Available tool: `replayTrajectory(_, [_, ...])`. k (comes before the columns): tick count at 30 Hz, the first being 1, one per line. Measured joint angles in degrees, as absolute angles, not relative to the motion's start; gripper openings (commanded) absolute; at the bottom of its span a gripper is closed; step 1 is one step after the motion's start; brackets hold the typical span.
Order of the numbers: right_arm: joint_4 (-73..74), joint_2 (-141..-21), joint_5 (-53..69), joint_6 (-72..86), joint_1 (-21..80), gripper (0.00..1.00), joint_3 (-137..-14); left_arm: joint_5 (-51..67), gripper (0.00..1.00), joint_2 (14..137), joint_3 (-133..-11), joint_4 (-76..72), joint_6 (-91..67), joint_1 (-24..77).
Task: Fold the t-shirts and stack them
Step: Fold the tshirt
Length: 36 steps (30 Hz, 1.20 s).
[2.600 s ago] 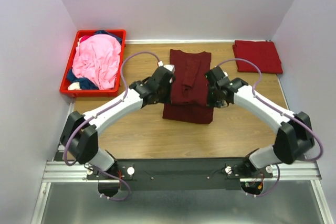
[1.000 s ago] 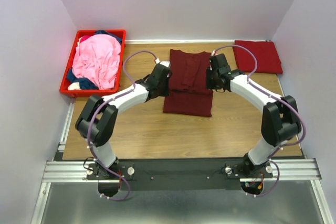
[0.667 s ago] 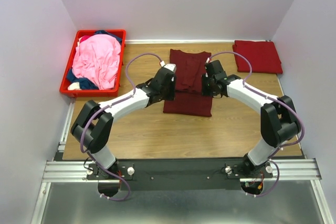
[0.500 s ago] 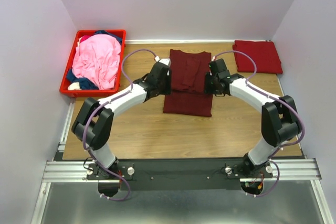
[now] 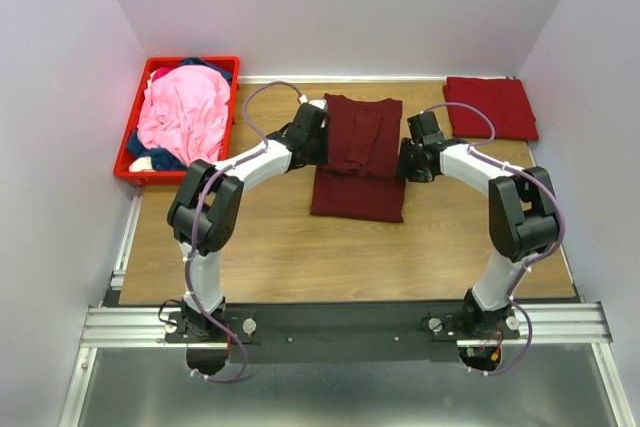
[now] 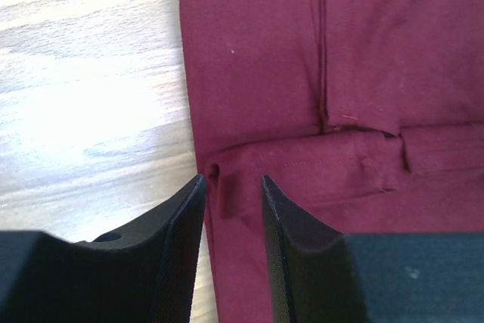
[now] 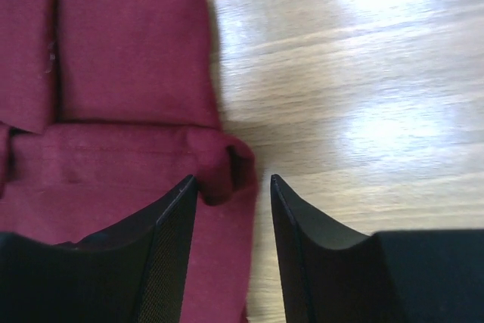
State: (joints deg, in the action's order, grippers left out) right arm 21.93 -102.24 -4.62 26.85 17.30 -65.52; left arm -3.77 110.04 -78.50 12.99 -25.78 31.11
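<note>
On your worktop [image 5: 280, 247] the maroon t-shirt [image 5: 360, 162] lies centred, long axis 12 to 6 o'clock, with your left pincer [image 6: 232, 183] at its 9 o'clock edge and right pincer [image 7: 233, 181] at 3, each equally near, jaws apart astride the fold.

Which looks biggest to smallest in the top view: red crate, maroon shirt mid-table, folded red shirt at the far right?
1. red crate, widest footprint
2. maroon shirt, about as long as the crate but narrower, so a close second
3. folded red shirt, clearly smallest, roughly half the maroon one
</note>
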Motion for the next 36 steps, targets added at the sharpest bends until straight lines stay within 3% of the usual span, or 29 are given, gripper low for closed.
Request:
replayTrajectory(8, [20.38, -103.0, -2.52, 27.22, 17.3, 0.37, -65.58, -2.83, 0.35, 112.92, -79.5, 13.3, -25.06, 31.03])
replayTrajectory(12, [20.12, -103.42, -2.33, 27.31, 17.3, 0.22, -65.6, -2.74, 0.31, 113.38, -79.5, 13.41, -24.88, 31.03])
replayTrajectory(15, [19.97, -103.46, -2.26, 27.33, 17.3, 0.08, -65.6, -2.72, 0.22, 113.54, -79.5, 13.43, -24.84, 31.03])
replayTrajectory(17, [19.79, -103.46, -2.26, 27.44, 17.3, 0.01, -65.6, -2.59, 0.03, 113.6, -79.5, 13.43, -24.86, 31.03])
replayTrajectory(18, [19.73, -103.46, -2.24, 27.27, 17.3, 0.01, -65.6, -2.5, 0.0, 113.6, -79.5, 13.41, -24.73, 31.03])
replayTrajectory(36, [19.2, -102.06, -0.34, 24.56, 17.3, 0.01, -67.13, -2.11, 0.0, 106.91, -73.38, 11.62, -26.17, 30.61])
